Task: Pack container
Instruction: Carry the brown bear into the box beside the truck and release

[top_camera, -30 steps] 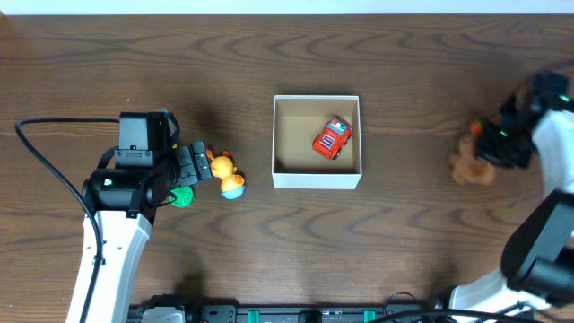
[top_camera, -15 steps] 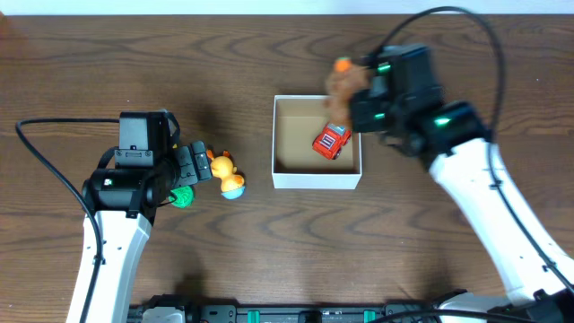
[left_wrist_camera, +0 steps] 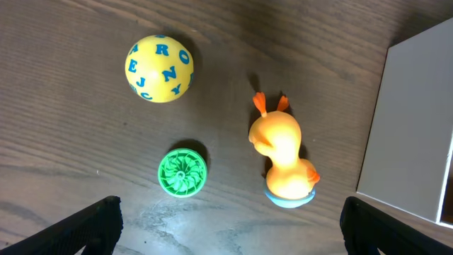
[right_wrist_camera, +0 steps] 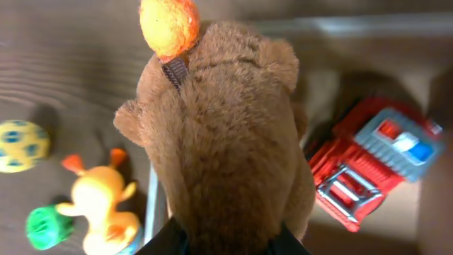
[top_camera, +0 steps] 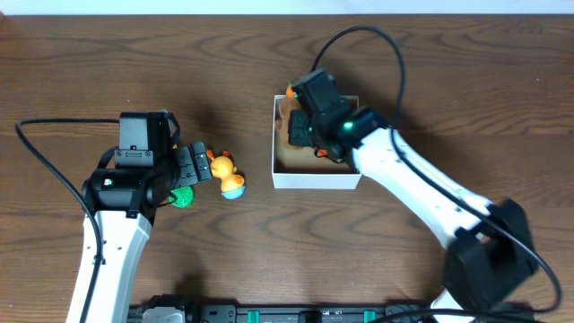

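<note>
The container (top_camera: 316,180) is a square white-walled cardboard box with a brown inside, at the table's middle. A red toy truck (right_wrist_camera: 371,166) lies inside it. My right gripper (top_camera: 303,126) is shut on a brown plush bear (right_wrist_camera: 226,142) with an orange ball on top, held over the box's left part. An orange duck (top_camera: 226,172) on a blue base lies left of the box, also in the left wrist view (left_wrist_camera: 283,156). My left gripper (left_wrist_camera: 226,234) is open and empty, just below the duck in its wrist view.
A green round toy (left_wrist_camera: 182,171) and a yellow letter ball (left_wrist_camera: 159,68) lie on the wood table left of the duck. The box's white wall (left_wrist_camera: 410,134) stands right of the duck. A black cable (top_camera: 54,179) trails from the left arm.
My right arm has swung from the far right edge across to the box, carrying the brown bear over it. The left arm has not moved.
</note>
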`<action>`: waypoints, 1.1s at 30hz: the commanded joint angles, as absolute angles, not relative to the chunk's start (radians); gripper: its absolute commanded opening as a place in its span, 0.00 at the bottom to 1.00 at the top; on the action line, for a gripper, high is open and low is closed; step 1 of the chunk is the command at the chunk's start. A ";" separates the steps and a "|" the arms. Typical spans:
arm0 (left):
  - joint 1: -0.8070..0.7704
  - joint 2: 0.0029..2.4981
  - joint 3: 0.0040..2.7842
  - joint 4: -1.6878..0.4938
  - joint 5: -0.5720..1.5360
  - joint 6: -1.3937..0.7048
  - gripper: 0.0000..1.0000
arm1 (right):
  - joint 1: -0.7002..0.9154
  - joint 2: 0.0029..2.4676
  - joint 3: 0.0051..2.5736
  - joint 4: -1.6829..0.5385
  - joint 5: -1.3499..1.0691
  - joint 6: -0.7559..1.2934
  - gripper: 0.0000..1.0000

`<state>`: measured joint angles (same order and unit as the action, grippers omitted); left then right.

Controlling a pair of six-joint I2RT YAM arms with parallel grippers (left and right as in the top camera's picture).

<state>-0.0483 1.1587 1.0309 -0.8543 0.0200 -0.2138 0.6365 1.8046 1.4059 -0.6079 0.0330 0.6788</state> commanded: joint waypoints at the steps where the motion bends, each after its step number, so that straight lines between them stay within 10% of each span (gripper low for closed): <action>1: -0.044 1.162 1.051 -0.857 0.019 -0.223 0.98 | 0.638 1.869 1.410 -0.606 0.056 0.741 0.01; 6: -0.044 1.162 1.051 -0.857 0.019 -0.223 0.98 | 0.633 1.917 1.410 -0.588 0.056 0.732 0.12; 10: -0.044 1.162 1.051 -0.856 0.019 -0.223 0.98 | 0.633 1.901 1.416 -0.531 0.057 0.628 0.63; 21: -0.044 1.161 1.051 -0.867 0.019 -0.223 0.98 | 0.554 1.695 1.596 -0.653 0.237 0.466 0.99; 33: -0.118 1.192 1.052 -0.881 -0.042 -0.317 0.98 | -0.039 1.590 1.569 -1.020 0.062 0.389 0.99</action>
<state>-0.1059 1.1698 1.0309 -0.8833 0.0109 -0.2619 0.0467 1.5448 1.6073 -0.9855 0.1474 0.4438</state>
